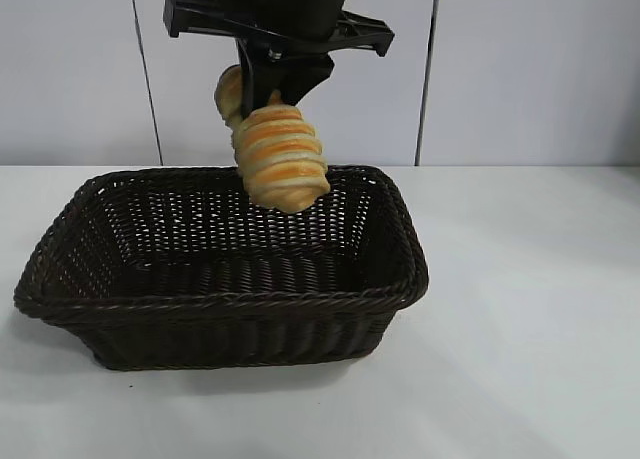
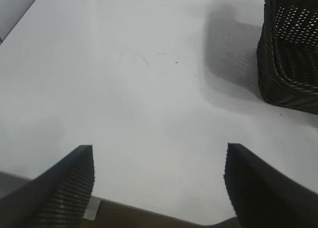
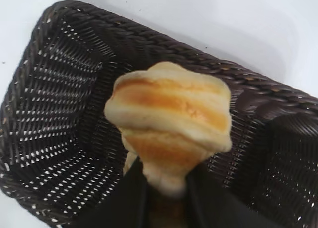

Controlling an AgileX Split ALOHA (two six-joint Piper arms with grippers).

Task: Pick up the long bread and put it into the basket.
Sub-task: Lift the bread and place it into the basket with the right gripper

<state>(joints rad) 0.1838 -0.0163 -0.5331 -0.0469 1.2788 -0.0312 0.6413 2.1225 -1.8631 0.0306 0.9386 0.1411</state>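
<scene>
The long bread [image 1: 283, 157], pale tan with orange-brown stripes, hangs end-down in the air over the far side of the basket [image 1: 390, 279]. My right gripper [image 1: 262, 97] is shut on its upper end. From the right wrist, the long bread [image 3: 171, 114] sticks out from between the black fingers [image 3: 134, 193] with the basket [image 3: 59, 118] below it. The basket is dark brown wicker and holds nothing. My left gripper [image 2: 159, 161] stands open over bare table, off to one side of the basket [image 2: 290, 54].
The white table [image 1: 530, 309] spreads around the basket. A pale panelled wall [image 1: 530, 69] rises behind it. In the left wrist view the table's edge [image 2: 149, 210] runs close beneath the fingers.
</scene>
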